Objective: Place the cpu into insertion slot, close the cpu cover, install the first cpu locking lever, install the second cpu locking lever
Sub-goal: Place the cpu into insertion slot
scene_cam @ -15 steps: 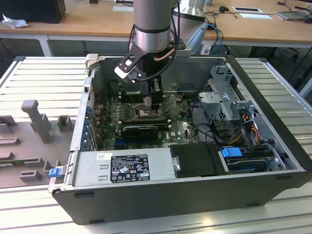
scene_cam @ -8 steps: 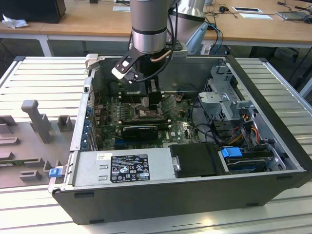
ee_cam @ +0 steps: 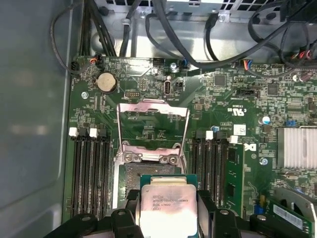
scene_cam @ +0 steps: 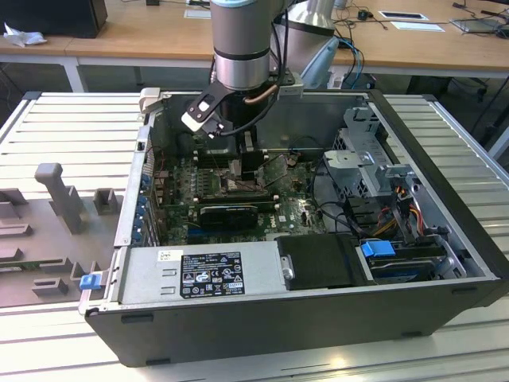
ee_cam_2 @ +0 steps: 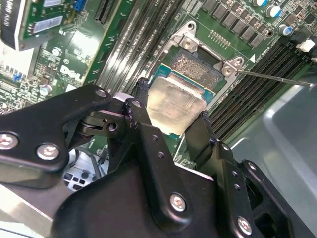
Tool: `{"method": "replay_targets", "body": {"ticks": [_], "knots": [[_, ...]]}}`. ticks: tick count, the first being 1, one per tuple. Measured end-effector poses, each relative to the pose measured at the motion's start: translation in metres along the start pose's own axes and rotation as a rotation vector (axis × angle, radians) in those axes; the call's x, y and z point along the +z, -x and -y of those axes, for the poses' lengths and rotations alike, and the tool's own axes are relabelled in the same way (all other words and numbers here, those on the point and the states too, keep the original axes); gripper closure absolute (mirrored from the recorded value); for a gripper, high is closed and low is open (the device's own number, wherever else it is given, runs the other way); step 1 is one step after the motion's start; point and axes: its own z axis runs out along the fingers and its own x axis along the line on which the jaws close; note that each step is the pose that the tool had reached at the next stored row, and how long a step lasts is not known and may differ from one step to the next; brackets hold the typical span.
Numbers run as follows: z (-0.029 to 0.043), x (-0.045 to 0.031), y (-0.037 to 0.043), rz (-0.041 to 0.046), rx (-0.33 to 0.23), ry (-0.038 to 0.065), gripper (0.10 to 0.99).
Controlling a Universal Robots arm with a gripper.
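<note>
"cpu [ee_cam_2: 176, 106] placement: is it judged done?"

"Not yet. It is gripped by two opposite edges in the tool [ee_cam_2: 173, 113], which is closed on it, and is held just over the near edge of the insertion slot [ee_cam_2: 198, 64], apparently not seated. The cpu cover [ee_cam: 153, 106] is seen folded back open. Closing it and both locking steps are left."

Under me, a ribbed metal table [scene_cam: 71, 119] carries the open computer case [scene_cam: 318, 318] and a grey moulded tray [scene_cam: 36, 239].
</note>
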Motion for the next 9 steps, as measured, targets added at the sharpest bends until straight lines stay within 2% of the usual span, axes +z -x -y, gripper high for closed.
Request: {"method": "replay_targets", "body": {"ticks": [9], "knots": [[0.0034, 0.0104, -0.0079, -0.0001, 0.0, 0.0, 0.541]]}}
